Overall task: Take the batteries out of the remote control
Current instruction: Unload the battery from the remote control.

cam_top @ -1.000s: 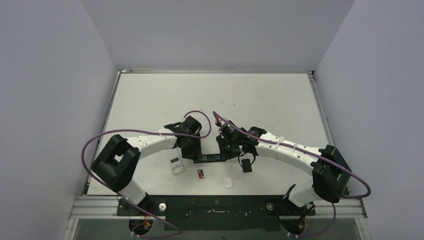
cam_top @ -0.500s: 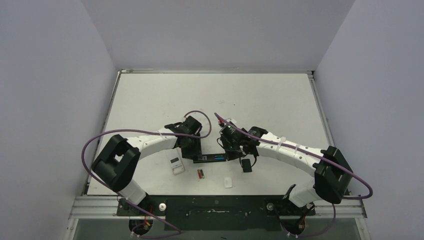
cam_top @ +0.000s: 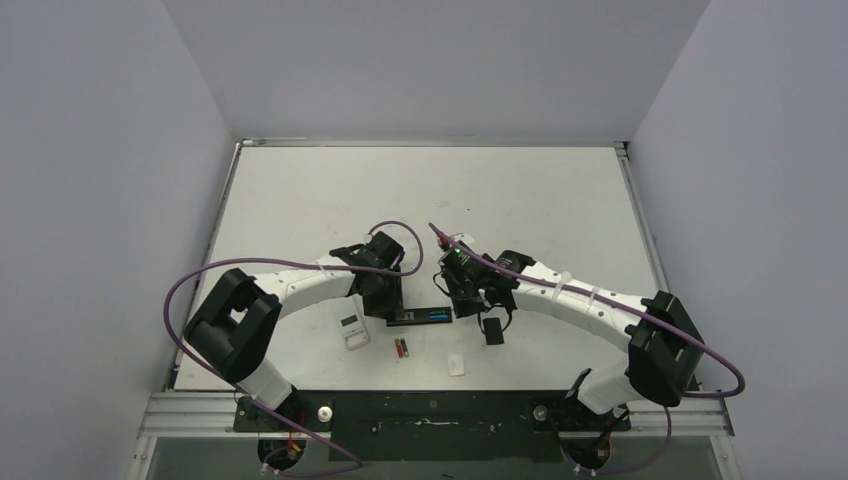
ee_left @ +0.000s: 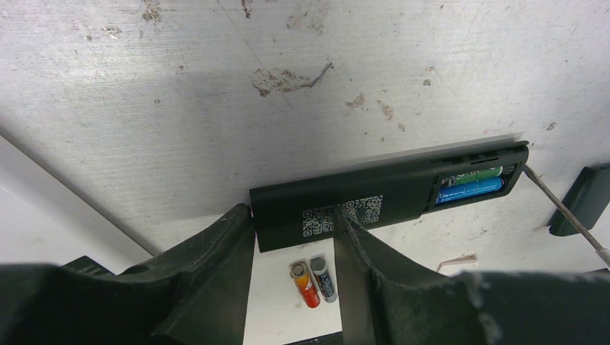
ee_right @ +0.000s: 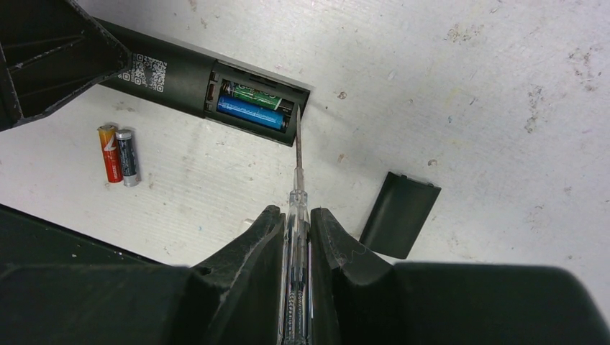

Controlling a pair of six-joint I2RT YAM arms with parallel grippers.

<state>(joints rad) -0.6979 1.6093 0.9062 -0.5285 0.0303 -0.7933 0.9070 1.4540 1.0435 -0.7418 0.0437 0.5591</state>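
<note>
1. Nearest the arm bases, low in the top view, a small white piece (cam_top: 456, 364) lies alone on the table (cam_top: 420, 190).
2. Just beyond it, 2 loose batteries (ee_right: 117, 154), 1 orange-red and 1 dark grey, lie side by side and touching. They are already out, left of centre in the right wrist view.
3. A white remote (cam_top: 352, 330) lies to their left. A black cover plate (ee_right: 399, 213) lies to the right, apart from everything.
4. Beyond these lies the black remote (ee_right: 180, 75), back upward and compartment open. A blue battery (ee_right: 252, 113) and a green battery (ee_right: 253, 95) are seated in it.
5. The right gripper (ee_right: 293, 215) is pinching a clear-handled screwdriver (ee_right: 298, 180). Its tip is at the compartment's end wall, beside the blue battery.
6. The left gripper (ee_left: 290, 215) has its fingers spread, 1 at the remote's closed end and 1 over the printed code. Whether they bear down on it cannot be told.

Judgement: the task is about half done, and the step in hand is prying out the blue battery. The next move calls for the tip under that cell's end and a short lever upward while the remote is kept from sliding. A slip could skate the tip off or flick the cell away.
</note>
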